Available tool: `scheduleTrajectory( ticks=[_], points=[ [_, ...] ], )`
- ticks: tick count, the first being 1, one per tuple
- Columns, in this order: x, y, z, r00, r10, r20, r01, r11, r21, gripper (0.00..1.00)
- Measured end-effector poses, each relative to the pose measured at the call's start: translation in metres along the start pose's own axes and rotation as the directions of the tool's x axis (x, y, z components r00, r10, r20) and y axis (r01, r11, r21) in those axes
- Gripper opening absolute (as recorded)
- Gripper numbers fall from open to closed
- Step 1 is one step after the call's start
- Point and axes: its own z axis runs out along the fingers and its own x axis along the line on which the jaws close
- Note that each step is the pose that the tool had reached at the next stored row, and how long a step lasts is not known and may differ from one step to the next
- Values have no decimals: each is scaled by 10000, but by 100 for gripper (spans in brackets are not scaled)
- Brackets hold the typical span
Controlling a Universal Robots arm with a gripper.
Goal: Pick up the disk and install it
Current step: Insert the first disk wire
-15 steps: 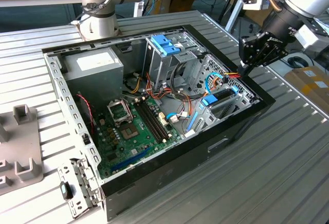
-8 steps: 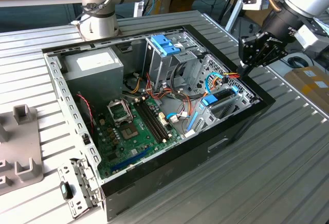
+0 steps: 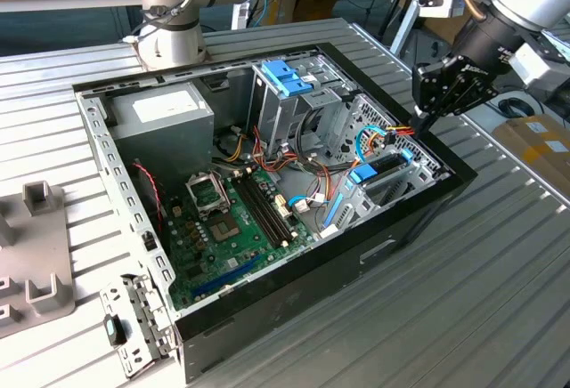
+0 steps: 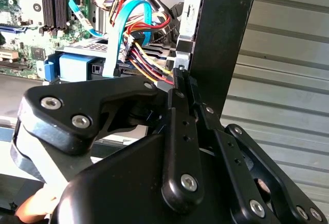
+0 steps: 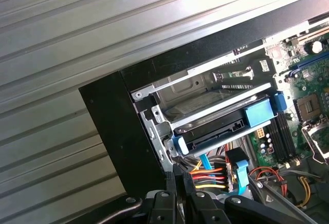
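Observation:
The disk (image 3: 378,171) lies in the drive bay at the corner of the open computer case (image 3: 419,214) on the exterior view's right, its blue plastic frame showing along its edges. In both wrist views the disk (image 5: 216,129) (image 4: 77,66) rests in the metal bay with coloured cables beside it. My gripper (image 3: 425,117) hangs just above the case's black rim, close beside the bay, with a red and yellow cable held. Its two black fingers (image 4: 176,126) stand almost together, tips on the cable, so my gripper (image 4: 181,75) (image 5: 177,179) is nearly shut.
Inside the case are a grey metal box (image 3: 162,114) with a white label, a blue latch on a silver cage (image 3: 289,81), a green motherboard (image 3: 233,221) and cable bundles (image 3: 385,135). A second arm's base (image 3: 174,23) stands behind. Grey fixtures (image 3: 36,259) lie on the ribbed table.

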Motion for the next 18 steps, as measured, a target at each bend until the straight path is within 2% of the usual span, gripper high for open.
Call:
scheduleTrajectory(
  ticks=[18],
  points=[
    [-34, 14, 3, 10000, 1, 0, -1, 10000, 0, 17]
  ],
)
